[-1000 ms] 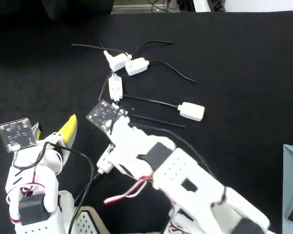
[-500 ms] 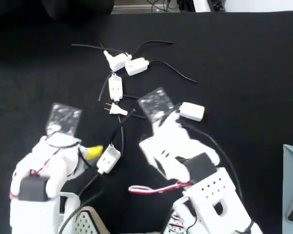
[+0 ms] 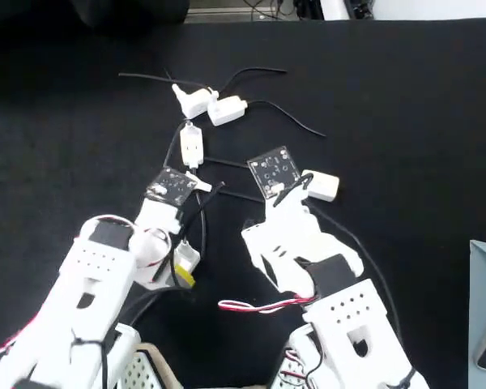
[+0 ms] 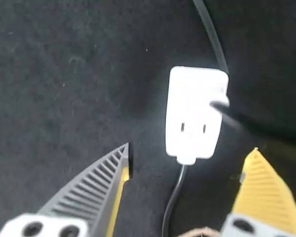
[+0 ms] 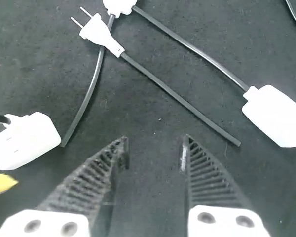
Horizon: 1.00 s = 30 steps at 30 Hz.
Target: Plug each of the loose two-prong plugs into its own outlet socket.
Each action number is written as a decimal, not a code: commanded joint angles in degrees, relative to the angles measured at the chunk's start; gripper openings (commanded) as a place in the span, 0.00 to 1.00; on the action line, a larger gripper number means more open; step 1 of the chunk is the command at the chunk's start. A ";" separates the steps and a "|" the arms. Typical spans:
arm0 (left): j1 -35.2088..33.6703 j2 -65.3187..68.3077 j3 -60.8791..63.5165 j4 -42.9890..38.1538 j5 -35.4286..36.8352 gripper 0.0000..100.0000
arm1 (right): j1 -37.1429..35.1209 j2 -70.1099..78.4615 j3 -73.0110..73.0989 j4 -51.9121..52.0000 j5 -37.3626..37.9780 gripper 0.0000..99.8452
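Black table (image 3: 405,97), cords (image 3: 292,117) strewn across its middle. L gripper (image 4: 190,148) sits low over a white socket block (image 4: 195,116). Its jaws are spread wide w/ the block between them, and I can't see either finger touching it. In the high view that block (image 3: 186,259) lies toward the near edge. R gripper (image 5: 154,139) is also spread, nothing btwn its fingers, hovering over bare table. Loose two-prong plug (image 5: 96,32) lies just beyond it, resting across another cord. A second socket block (image 5: 276,116) lies near the table's middle, apart from the plug. Three more white pieces (image 3: 227,109) cluster nearer the far edge.
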 commanded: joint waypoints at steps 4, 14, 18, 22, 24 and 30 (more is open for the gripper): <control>1.63 11.52 -1.54 -10.99 2.99 0.27 | 0.79 -1.10 0.66 -1.32 -0.53 0.16; 0.22 12.84 -5.49 -9.58 2.55 0.03 | 0.79 -1.19 0.92 -1.32 -0.53 0.16; -9.36 8.18 -10.42 -4.92 1.32 0.03 | 0.79 -1.19 0.92 -1.32 -0.53 0.16; -16.22 4.66 -16.13 -4.13 -0.97 0.03 | 0.79 -1.19 0.92 -1.32 -0.53 0.16; -17.80 4.92 -18.86 -4.75 -0.97 0.03 | 0.79 -1.19 0.92 -1.32 -0.53 0.16; -17.89 13.36 -23.69 -15.12 -0.62 0.03 | 0.79 -1.10 0.92 -1.32 -0.53 0.16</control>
